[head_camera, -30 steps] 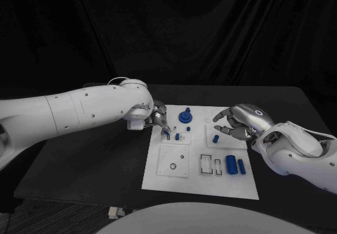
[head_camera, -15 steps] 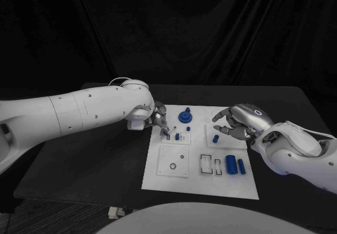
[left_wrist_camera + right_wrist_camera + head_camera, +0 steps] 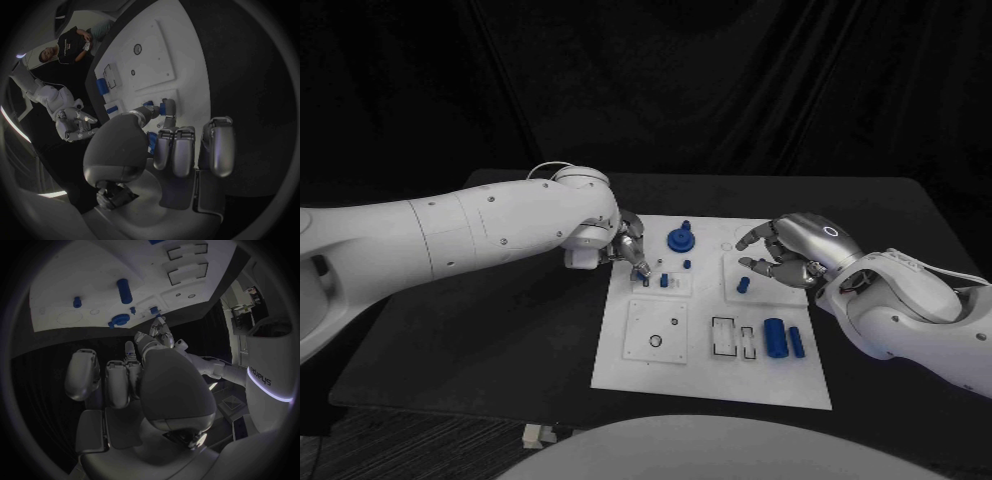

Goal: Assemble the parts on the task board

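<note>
Left hand [image 3: 626,247] at the task board's [image 3: 711,385] left edge, fingertips pinching a small blue peg [image 3: 646,281] over the board's upper left. Blue knob [image 3: 679,239] just beyond. Right hand [image 3: 790,252] at the board's right edge, fingers curled, grasp unclear, beside a short blue cylinder [image 3: 743,285].

The desk [image 3: 502,340] is black, and the task board [image 3: 711,375] on it is plain white with thin dark outlines marking its slots. The small parts [image 3: 775,337] on the board are blue. Both arms are white, and the left hand [image 3: 629,245] and the right hand [image 3: 790,255] are silver with darker grey finger pads.
</note>
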{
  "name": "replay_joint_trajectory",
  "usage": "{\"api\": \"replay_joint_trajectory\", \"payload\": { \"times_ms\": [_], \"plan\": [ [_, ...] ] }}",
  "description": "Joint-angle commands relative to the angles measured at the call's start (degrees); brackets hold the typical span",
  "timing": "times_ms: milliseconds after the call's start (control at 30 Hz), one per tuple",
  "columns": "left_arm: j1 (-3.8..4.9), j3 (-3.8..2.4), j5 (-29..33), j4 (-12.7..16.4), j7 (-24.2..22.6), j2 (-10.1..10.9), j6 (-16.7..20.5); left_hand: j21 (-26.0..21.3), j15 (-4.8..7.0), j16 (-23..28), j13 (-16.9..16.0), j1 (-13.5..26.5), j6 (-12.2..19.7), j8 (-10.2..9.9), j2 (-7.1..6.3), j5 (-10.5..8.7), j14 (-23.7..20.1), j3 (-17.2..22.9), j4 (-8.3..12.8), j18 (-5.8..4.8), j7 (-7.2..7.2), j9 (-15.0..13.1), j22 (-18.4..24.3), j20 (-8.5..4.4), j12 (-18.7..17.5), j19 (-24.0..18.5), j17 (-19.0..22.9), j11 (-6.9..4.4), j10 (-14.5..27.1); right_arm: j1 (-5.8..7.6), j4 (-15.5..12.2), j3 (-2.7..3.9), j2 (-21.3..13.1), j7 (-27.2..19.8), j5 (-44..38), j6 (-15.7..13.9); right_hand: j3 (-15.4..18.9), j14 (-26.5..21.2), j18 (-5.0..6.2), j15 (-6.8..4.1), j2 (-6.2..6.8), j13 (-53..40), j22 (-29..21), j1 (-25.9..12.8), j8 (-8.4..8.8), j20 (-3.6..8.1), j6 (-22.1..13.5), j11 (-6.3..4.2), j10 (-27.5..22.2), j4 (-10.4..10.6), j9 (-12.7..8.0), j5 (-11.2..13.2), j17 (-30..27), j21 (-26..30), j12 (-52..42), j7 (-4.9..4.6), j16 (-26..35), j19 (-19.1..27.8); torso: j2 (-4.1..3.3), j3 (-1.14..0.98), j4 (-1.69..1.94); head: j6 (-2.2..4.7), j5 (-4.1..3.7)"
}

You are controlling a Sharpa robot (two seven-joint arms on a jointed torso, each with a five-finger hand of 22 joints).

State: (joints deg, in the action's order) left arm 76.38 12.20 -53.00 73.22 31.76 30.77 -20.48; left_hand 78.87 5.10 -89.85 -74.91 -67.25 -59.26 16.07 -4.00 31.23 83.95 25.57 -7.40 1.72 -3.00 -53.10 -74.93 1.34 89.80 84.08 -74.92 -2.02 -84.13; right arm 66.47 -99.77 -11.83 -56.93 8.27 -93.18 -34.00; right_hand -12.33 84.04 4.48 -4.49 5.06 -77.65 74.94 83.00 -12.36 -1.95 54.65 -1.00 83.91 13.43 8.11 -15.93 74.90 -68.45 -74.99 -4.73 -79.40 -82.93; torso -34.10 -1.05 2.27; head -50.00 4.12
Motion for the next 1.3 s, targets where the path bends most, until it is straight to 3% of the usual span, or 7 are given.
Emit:
{"api": "replay_joint_trajectory", "payload": {
  "times_ms": [33, 1300],
  "plan": [
    [-0.15, -0.04, 0.1, -0.2, -0.2, -0.2, -0.7, 0.0, -0.38, -0.2, -15.1, 0.1, 0.1, 0.1, 0.51, 0.17, 6.1, 8.5, 8.8, 0.75, 0.23, 0.0, -11.8, 0.35, 0.2, 0.9, -15.1, 0.36, -5.9, -0.12, -0.1, 0.03, 0.0, 0.0, -0.1, -0.1, -0.1, 3.3, -0.24, 0.04, -0.06, 1.5, 9.4, 0.5, 0.33, 0.02, 0.4, 0.27, 1.8, -0.3, -0.1, -0.2, 1.3, 0.2, 0.3, 0.03, 0.3, 0.1, 0.04, -0.01, -0.02, 0.00, 0.06],
    [-1.37, -0.04, 0.1, -1.2, -0.2, -0.9, -0.8, -0.3, -0.48, -0.2, -14.8, 0.0, 0.5, -0.1, 0.95, -0.61, 6.1, 7.9, 8.9, 0.81, 0.14, 0.0, -11.7, 0.41, -0.4, 0.7, -15.1, 0.46, -5.4, -0.11, 0.0, 0.03, 0.3, 0.2, 0.0, 0.0, -0.1, 3.3, -0.24, 0.04, -0.06, 1.5, 9.4, 0.5, 0.33, 0.02, 0.4, 0.27, 1.8, -0.3, -0.1, -0.2, 1.3, 0.2, 0.3, 0.03, 0.3, 0.1, 0.04, 0.00, -0.01, 0.00, 0.22]
  ]
}}
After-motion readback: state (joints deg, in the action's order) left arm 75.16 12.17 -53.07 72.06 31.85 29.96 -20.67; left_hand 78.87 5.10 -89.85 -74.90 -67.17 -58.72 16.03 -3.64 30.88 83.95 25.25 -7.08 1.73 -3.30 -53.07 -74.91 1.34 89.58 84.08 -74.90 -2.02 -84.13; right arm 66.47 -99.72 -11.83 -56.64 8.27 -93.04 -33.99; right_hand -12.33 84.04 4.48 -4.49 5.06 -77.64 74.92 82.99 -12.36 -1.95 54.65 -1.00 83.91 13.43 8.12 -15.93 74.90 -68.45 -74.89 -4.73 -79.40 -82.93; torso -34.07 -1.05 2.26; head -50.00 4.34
